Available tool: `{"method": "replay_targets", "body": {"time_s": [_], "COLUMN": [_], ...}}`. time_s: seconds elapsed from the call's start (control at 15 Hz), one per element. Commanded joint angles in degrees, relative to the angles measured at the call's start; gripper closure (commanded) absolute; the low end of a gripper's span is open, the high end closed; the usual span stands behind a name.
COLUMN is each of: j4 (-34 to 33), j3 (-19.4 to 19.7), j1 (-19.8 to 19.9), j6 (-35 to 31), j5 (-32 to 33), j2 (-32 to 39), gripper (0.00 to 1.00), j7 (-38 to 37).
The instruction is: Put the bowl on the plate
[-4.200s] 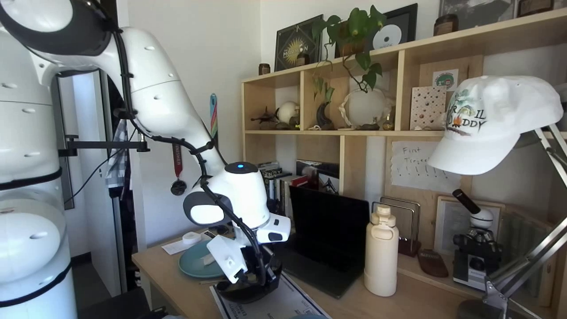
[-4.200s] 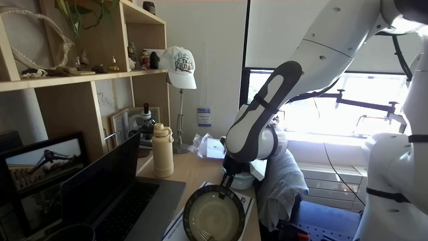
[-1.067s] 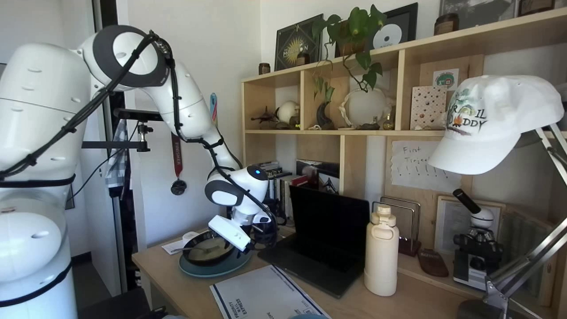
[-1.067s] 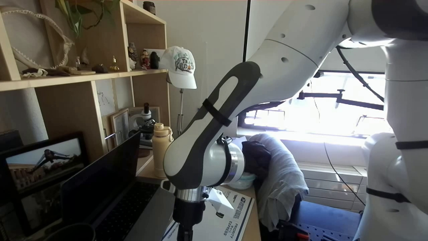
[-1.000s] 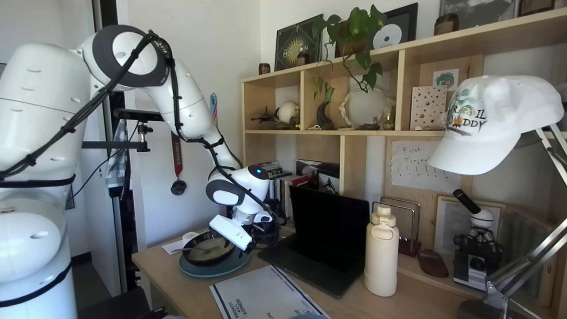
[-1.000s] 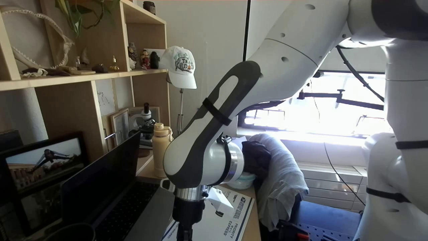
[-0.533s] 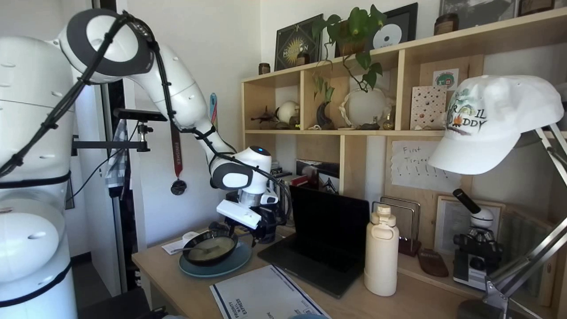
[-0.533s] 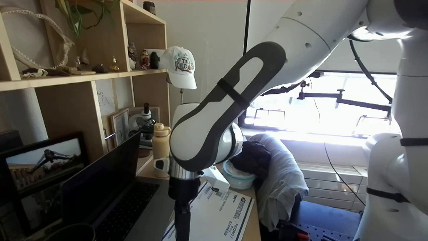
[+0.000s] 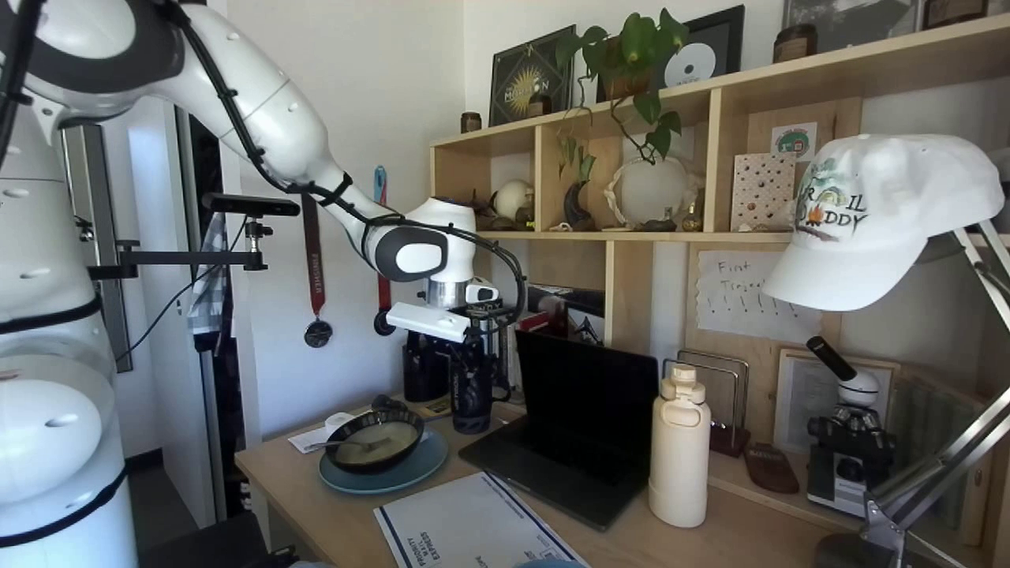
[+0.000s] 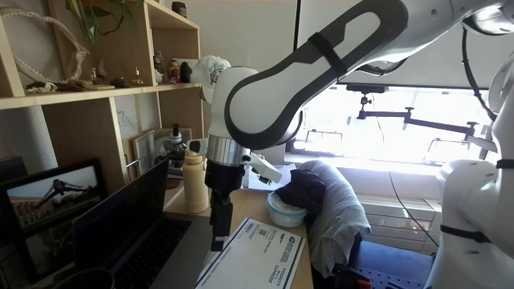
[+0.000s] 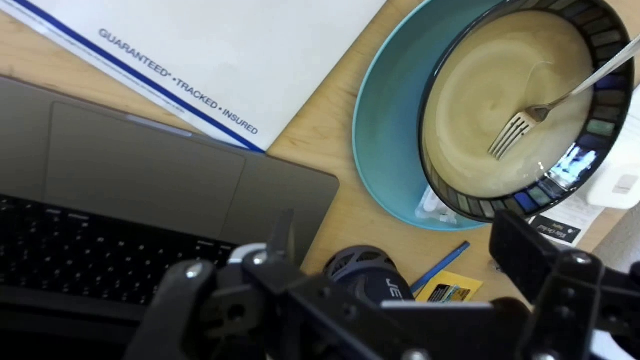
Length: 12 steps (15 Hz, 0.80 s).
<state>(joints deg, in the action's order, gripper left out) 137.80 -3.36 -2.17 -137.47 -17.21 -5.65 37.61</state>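
The bowl (image 11: 480, 115), pale olive inside with a dark tiled rim, sits off-centre on the teal plate (image 11: 387, 125). Its rim reaches past the plate's edge on one side, and a fork (image 11: 542, 110) leans inside it. An exterior view shows the same pair, bowl (image 9: 371, 456) on plate (image 9: 394, 480); neither is in sight in the exterior view where my gripper (image 10: 220, 237) hangs above the laptop. Seen from the wrist, my gripper (image 11: 395, 225) has its fingers wide apart with nothing between them, well above the desk and clear of the bowl.
An open laptop (image 9: 584, 442) and a white mailing envelope (image 9: 473, 521) lie beside the plate. A dark bottle (image 11: 370, 275) stands below the gripper. The cream bottle (image 9: 678, 450) rises past the laptop, under the wooden shelf (image 9: 710, 237). A small packet (image 11: 435, 207) lies on the plate.
About four seconds ago my gripper held the bowl over the envelope; it now rests on the plate. During the last second the gripper has risen away from the bowl's rim, leaving it behind.
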Motion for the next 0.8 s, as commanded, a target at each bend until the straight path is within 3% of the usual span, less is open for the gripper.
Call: {"method": "replay_targets", "body": {"time_s": [0.0,0.33,0.73], "j4": [1.9,2.3,0.9], "j3": [1.1,2.5,3.3], "j1": [-0.4,-1.4,-2.2], "j6": [2.2,2.4,1.3], "j5": [5.1,6.2,5.7], "j2": [-6.3,-9.4,-6.7], "gripper": [0.0,0.0,0.0], "j7": [-5.0,-6.3,-4.8]}}
